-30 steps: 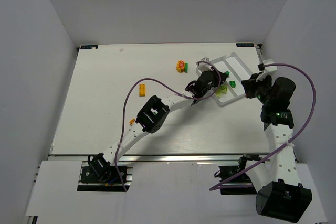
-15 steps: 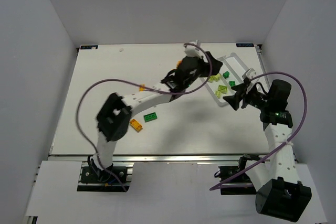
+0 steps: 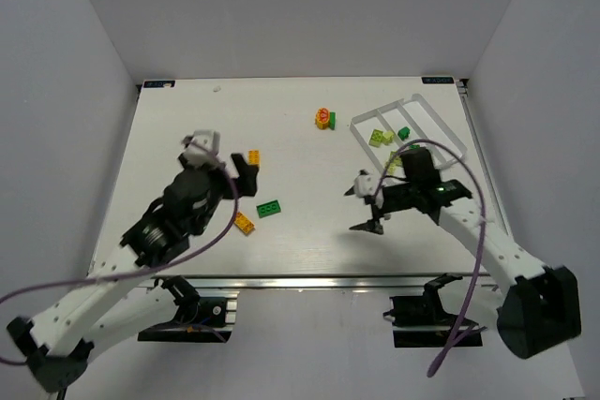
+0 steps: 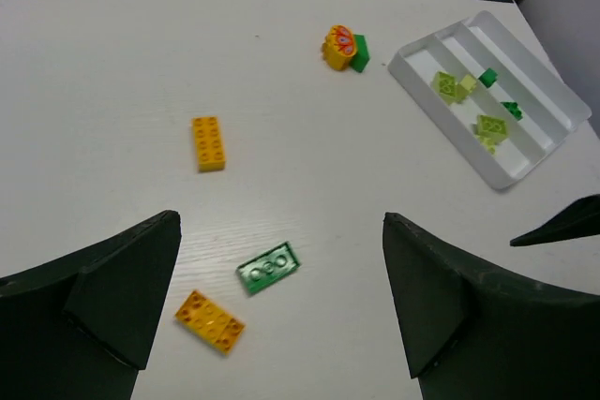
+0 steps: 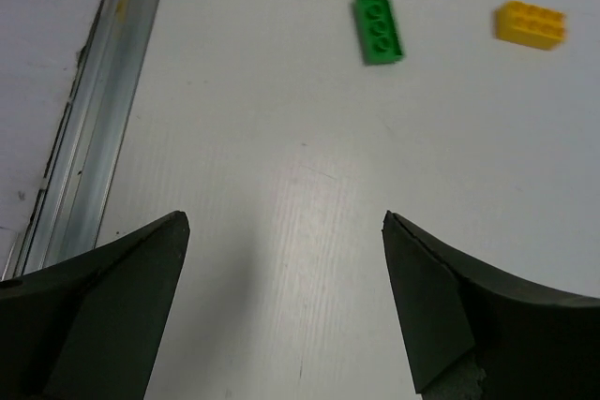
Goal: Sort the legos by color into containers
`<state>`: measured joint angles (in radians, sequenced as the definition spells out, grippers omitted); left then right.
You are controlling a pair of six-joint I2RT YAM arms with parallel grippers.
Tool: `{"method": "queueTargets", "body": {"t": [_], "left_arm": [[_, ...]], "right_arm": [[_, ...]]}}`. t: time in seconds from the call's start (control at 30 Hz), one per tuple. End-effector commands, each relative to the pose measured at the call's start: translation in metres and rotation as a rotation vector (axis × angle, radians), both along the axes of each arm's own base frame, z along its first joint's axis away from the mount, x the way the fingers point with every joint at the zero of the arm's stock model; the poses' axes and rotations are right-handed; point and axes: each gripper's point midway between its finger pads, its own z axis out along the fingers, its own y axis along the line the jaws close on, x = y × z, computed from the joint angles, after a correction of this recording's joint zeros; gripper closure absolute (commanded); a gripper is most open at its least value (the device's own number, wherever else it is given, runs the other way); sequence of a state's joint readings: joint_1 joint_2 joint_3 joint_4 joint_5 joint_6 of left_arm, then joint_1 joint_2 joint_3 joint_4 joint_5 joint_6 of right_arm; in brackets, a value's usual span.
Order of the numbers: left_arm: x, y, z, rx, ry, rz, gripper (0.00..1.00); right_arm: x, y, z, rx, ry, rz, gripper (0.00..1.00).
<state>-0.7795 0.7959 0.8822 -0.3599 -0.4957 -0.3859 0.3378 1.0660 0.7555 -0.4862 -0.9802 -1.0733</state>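
On table [image 4: 141,63], scattered legos [image 4: 269,267], clear tray [image 3: 384,110], left gripper [image 3: 223,158] and right gripper [image 3: 362,208] released

The surface [image 3: 181,114] is a rectangular white board with a faint linear grain, which is clearest in the right wrist view. Three plain pale grey-white panels enclose it: a left wall [image 3: 56,91], a back wall [image 3: 300,7] and a right wall [image 3: 553,63]. Each panel meets an edge of the surface. A small dark label [image 3: 157,83] sits at the far-left corner, and a second label [image 3: 438,80] sits at the far-right corner. An aluminium rail [image 3: 309,280] runs along the near edge. Lighting is even and diffuse, and shadows on the board are soft-edged.
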Motion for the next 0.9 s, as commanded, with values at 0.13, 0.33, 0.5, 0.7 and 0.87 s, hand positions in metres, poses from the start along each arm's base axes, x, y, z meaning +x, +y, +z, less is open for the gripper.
{"method": "queueTargets", "body": {"t": [0.13,0.33,0.5,0.7,0.87], "left_arm": [[-0.051,0.069,-0.011,0.019,-0.112,0.056,0.02],[-0.055,0.081,-0.006,-0.009,-0.127,0.097,0.02],[-0.058,0.086,-0.002,-0.023,-0.139,0.106,0.02],[-0.065,0.098,0.006,-0.063,-0.181,0.134,0.02],[-0.067,0.098,0.009,-0.077,-0.196,0.124,0.02]], "right_arm": [[0.017,0.081,-0.051,-0.266,-0.106,0.212,0.11],[0.043,0.149,-0.079,-0.352,-0.021,0.187,0.11],[0.052,0.199,-0.084,-0.376,-0.019,0.241,0.11],[0.05,0.229,-0.107,-0.41,-0.001,0.315,0.12],[0.054,0.241,-0.122,-0.437,0.027,0.306,0.14]]}}
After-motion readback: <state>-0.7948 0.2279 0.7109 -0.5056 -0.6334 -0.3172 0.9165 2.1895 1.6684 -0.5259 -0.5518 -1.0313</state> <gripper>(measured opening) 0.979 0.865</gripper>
